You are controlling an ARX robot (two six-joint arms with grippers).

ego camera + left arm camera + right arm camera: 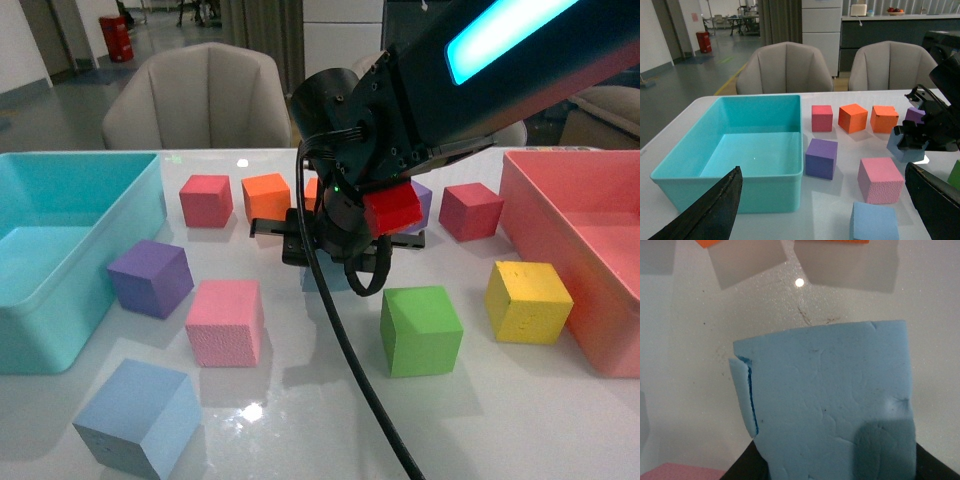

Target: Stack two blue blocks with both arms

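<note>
Right pincer [335, 250] clamped on one pale sky-blue foam cube [830, 405]
The second pale blue foam cube [135, 415] lay on the white table [520, 420] just ahead of the left pincer [822, 167], fingers spread wide

Tabletop [520, 410] is glossy white, throws glare back. Pink cube [226, 322] looks like grainy matt foam. Blue block [830, 405] is dented, split foam. Teal bin [40, 330] is smooth, slightly shiny plastic.

1st blue block [135, 415] & 2nd blue block [830, 405]: pale sky-blue, grainy surf. Bins: teal bin [60, 320], pink bin [550, 235]. Cubes: purple cube [150, 277], green cube [420, 330], yellow cube [528, 300].
</note>
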